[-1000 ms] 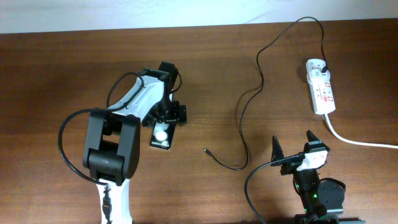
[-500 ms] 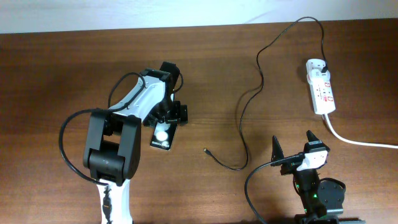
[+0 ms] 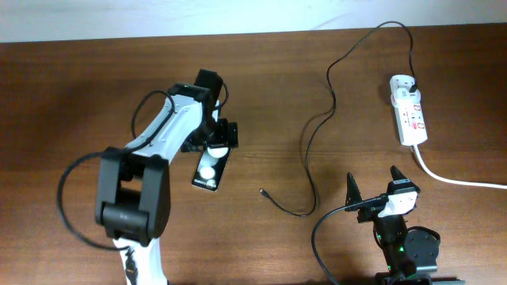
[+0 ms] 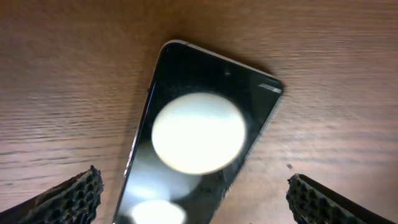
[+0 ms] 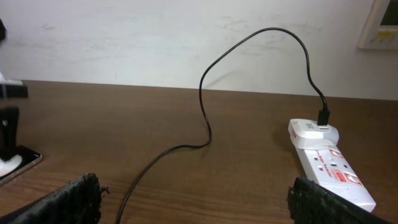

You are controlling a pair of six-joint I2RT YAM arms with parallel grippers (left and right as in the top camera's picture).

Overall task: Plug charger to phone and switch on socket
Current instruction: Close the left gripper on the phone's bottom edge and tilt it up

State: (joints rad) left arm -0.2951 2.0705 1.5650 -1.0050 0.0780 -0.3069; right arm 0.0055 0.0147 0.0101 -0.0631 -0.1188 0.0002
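The phone (image 3: 207, 170) lies flat on the table, two white round spots on its glossy face. It shows in the middle of the left wrist view (image 4: 199, 130). My left gripper (image 3: 212, 142) hovers over the phone's far end, open and empty, its fingers (image 4: 74, 196) wide on either side of the phone. The charger's black cable (image 3: 317, 127) runs from its plug (image 3: 413, 81) in the socket (image 3: 409, 111) to a loose connector tip (image 3: 262, 191) on the table right of the phone. My right gripper (image 3: 374, 184) is open and empty near the front edge, facing the cable (image 5: 205, 118) and the socket (image 5: 323, 162).
The socket's thick white cord (image 3: 459, 180) runs off to the right edge. A white wall (image 5: 155, 37) stands behind the table's far edge. The phone's corner (image 5: 15, 163) shows at the left of the right wrist view.
My left gripper has drawn back toward the far side, uncovering more of the phone. The phone, cable, socket and right arm have not moved.
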